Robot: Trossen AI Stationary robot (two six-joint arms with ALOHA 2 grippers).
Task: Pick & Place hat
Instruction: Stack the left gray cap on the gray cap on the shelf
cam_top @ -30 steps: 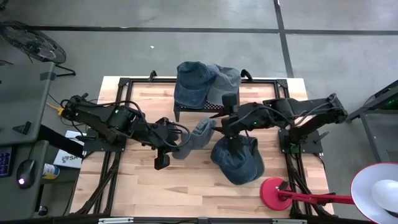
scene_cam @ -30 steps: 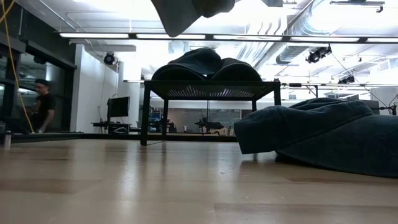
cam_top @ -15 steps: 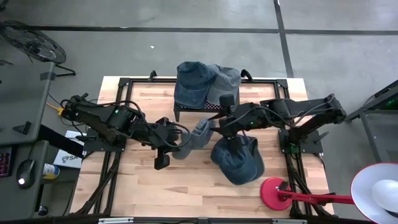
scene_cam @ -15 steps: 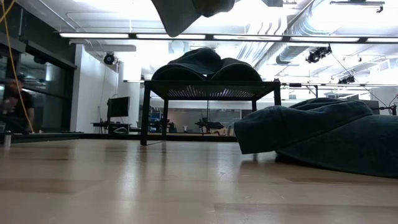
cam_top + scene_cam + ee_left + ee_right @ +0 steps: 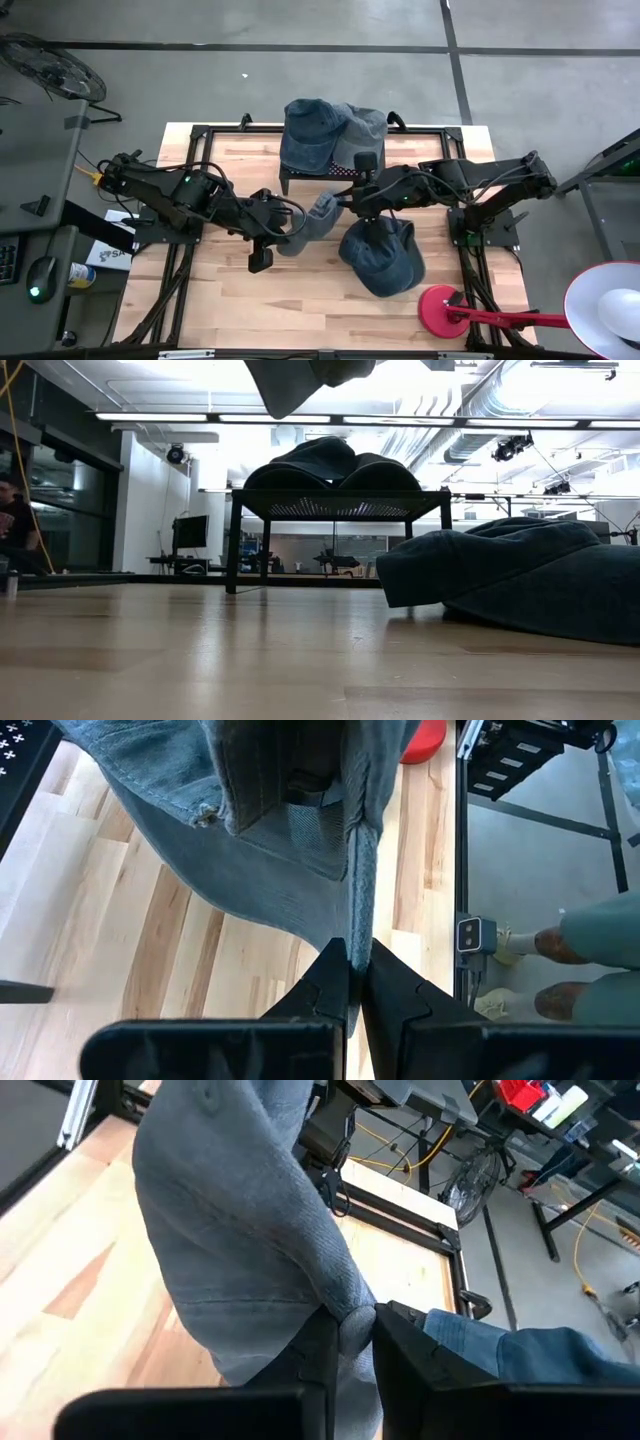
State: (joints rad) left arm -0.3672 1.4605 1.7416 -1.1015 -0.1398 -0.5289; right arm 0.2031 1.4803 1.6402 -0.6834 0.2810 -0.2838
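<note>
Two tools hold one denim hat (image 5: 312, 222) between them, lifted clear of the wooden bench (image 5: 230, 285) near its middle. From the left, the left tool (image 5: 287, 238) is closed on the hat's edge; its wrist view shows a fold of the fabric pinched tight between the two dark fingers (image 5: 325, 982), the rest of the hat (image 5: 290, 830) hanging out beyond them. From the right, the right tool (image 5: 340, 200) has its fingers (image 5: 405, 1345) pressed onto a bunched fold of the same hat (image 5: 250, 1240), the cloth filling the gap between them. In the low view only the hat's underside (image 5: 300, 380) shows at the upper edge, well above the bench top. More hats lie heaped on a small black rack (image 5: 300, 180) at the far side of the bench, and another hat pile (image 5: 385, 255) rests on the bench just beside the right arm. A red round base (image 5: 440, 305) sits near the front right corner. A person (image 5: 12, 525) stands far off in the room behind
</note>
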